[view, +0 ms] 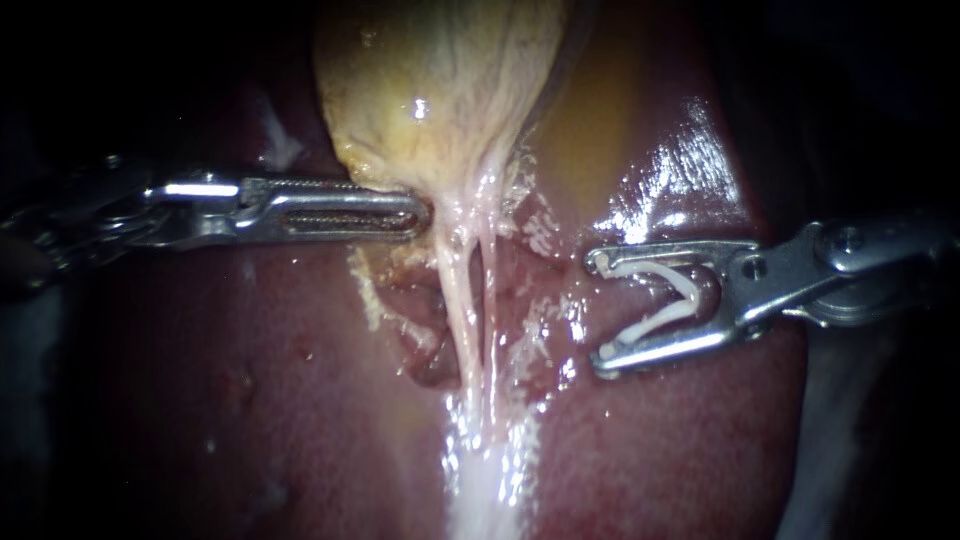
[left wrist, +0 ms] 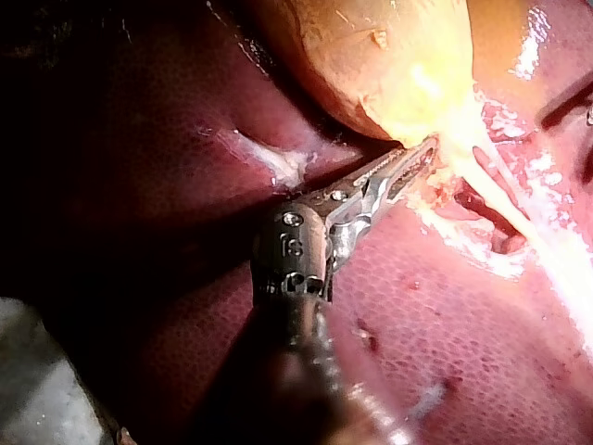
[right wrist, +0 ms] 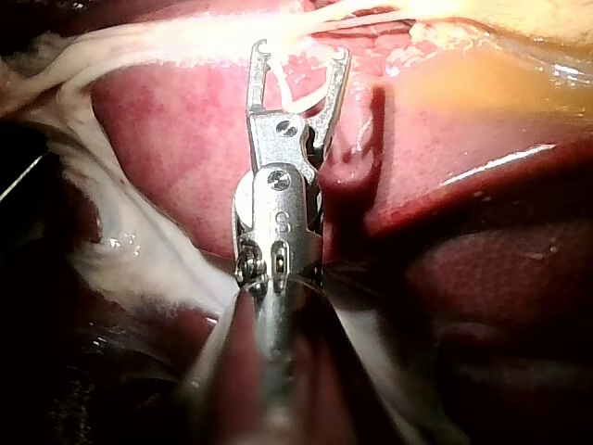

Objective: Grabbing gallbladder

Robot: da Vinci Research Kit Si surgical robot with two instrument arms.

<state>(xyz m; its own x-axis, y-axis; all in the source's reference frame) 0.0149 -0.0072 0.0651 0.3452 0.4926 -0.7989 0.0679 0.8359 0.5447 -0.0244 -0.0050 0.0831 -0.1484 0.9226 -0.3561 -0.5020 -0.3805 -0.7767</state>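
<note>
The yellowish gallbladder (view: 440, 90) hangs at the top centre on the dark red liver (view: 250, 400). My left instrument (view: 425, 212) comes in level from the left, its jaws lying together with their tips pinching the gallbladder's lower end. The left wrist view shows the left instrument (left wrist: 428, 148) tucked under the gallbladder (left wrist: 371, 56). My right instrument (view: 602, 308) stands to the right, apart from the gallbladder, its jaws spread wide around a white V-shaped clip (view: 660, 295) that touches both jaws. The right instrument (right wrist: 301, 51) and clip (right wrist: 296, 93) also show in the right wrist view.
Two pale thin tubes (view: 470, 300) run down from the gallbladder's lower end into white tissue (view: 485, 480). They lie between the two instruments. Wet glare shines on the liver's right lobe (view: 680, 170).
</note>
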